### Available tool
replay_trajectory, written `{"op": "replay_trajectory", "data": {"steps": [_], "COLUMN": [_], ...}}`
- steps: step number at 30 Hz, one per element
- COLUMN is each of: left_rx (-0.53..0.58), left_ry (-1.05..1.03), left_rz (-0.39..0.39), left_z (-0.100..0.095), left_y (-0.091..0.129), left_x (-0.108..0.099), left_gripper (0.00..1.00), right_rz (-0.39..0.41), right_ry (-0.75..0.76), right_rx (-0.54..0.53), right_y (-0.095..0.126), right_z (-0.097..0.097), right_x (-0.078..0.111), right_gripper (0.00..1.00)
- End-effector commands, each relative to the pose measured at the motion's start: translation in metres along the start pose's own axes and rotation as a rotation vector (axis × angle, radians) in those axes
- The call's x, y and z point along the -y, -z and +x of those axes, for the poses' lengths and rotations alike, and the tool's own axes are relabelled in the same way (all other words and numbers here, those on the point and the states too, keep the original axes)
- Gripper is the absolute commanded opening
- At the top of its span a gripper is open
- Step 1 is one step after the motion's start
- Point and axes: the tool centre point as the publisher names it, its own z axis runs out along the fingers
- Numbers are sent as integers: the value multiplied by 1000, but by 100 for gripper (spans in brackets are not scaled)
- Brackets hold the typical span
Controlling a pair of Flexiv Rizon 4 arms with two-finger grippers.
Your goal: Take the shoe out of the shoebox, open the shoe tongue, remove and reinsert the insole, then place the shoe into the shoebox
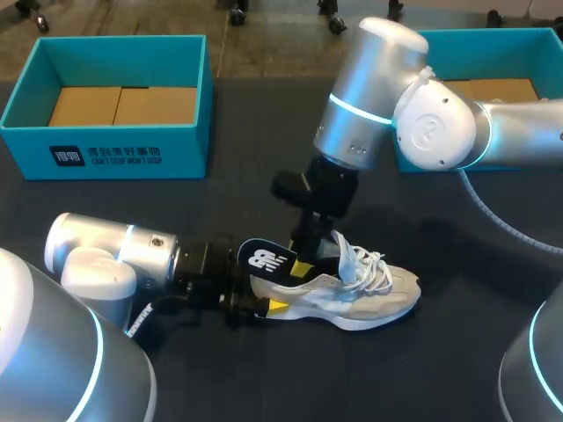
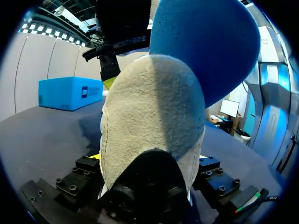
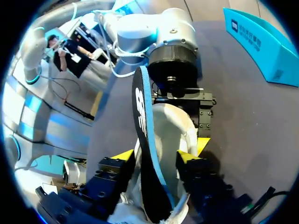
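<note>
Two hands meet at the shoe (image 1: 369, 294), which lies on its sole on the bench (image 1: 440, 369). The left hand (image 2: 149, 158) is clamped on its heel. The right hand (image 3: 156, 156) hangs over the insole (image 1: 264, 259), which stands up out of the heel opening; I cannot tell whether it grips.

The shoe (image 2: 149, 121) heel hides most of the left tool (image 1: 264, 303) in its own wrist view. The right arm (image 1: 413, 123) covers part of the right shoebox (image 1: 528, 53).
</note>
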Motion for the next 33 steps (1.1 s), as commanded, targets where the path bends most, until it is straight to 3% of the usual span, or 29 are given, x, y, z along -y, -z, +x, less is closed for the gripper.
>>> {"op": "replay_trajectory", "data": {"steps": [1,8,33], "left_rx": [1,1,1], "left_ry": [1,1,1], "left_rz": [-2,-2,-2], "left_z": [0,0,0], "left_y": [-1,-1,-1], "left_x": [1,1,1], "left_gripper": [0,0,0], "right_rz": [-2,26,-72], "right_ry": [4,-41,-79], "right_rx": [-73,-107,-182], "right_y": [-4,-6,-12], "right_z": [-9,-8,5], "right_x": [-1,0,-5], "right_gripper": [49,49,37]}}
